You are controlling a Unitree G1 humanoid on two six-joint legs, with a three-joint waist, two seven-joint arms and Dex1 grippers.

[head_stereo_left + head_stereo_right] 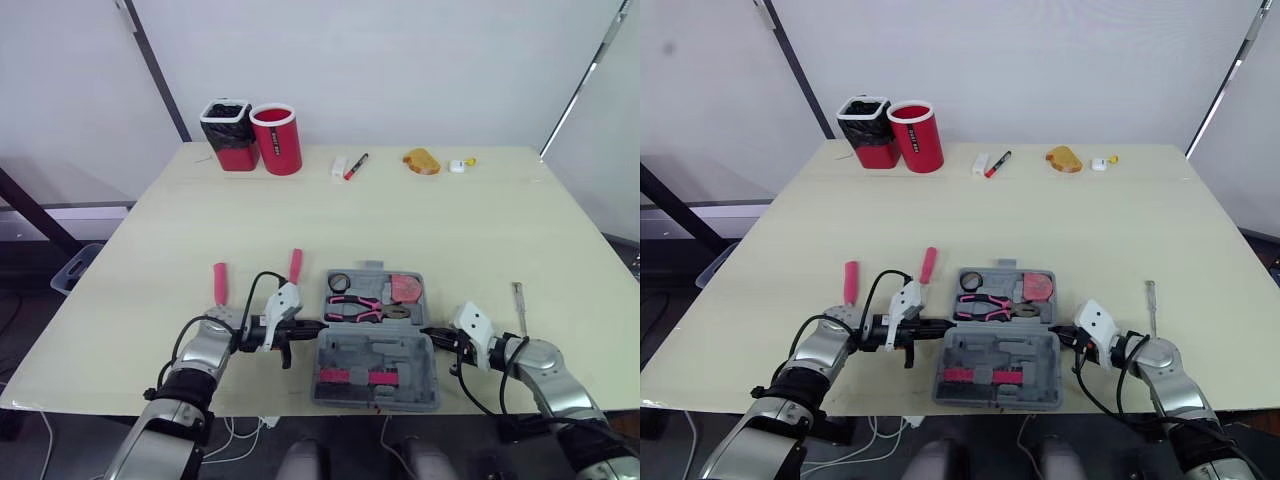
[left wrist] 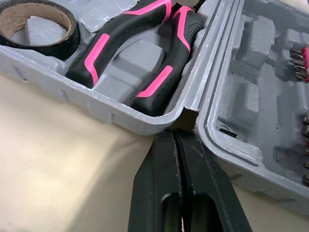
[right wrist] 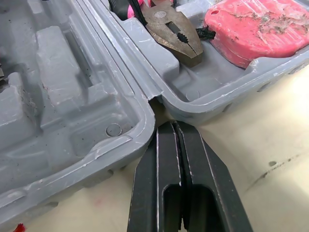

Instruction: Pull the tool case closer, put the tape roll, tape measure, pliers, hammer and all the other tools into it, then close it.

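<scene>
The pale table (image 1: 450, 230) takes up most of the head views. The tool case (image 1: 400, 352) lies open at lower centre by the near edge, and its hinge line runs left to right across the frame. The left gripper (image 1: 318, 326) is at the left end of that hinge. Its two fingers are pressed flat together with nothing between them, and their tip sits at the hinge notch. The right gripper (image 1: 428, 331) does the same at the right end, its fingers also closed on nothing. The half of the case higher in the frame already holds the pliers (image 1: 360, 309), the tape measure (image 1: 405, 289) and the tape roll (image 1: 339, 282). The loose tools lie to either side, each with its long axis running roughly up the frame. The outer pink-handled tool (image 1: 220, 283) and the inner pink-handled tool (image 1: 295, 265) sit left of the case and slightly above the left gripper, so that arm is likely the nearer one for them. The slim metal tool (image 1: 519, 303) lies right of the case, just above the right gripper, so it probably falls to that arm.
</scene>
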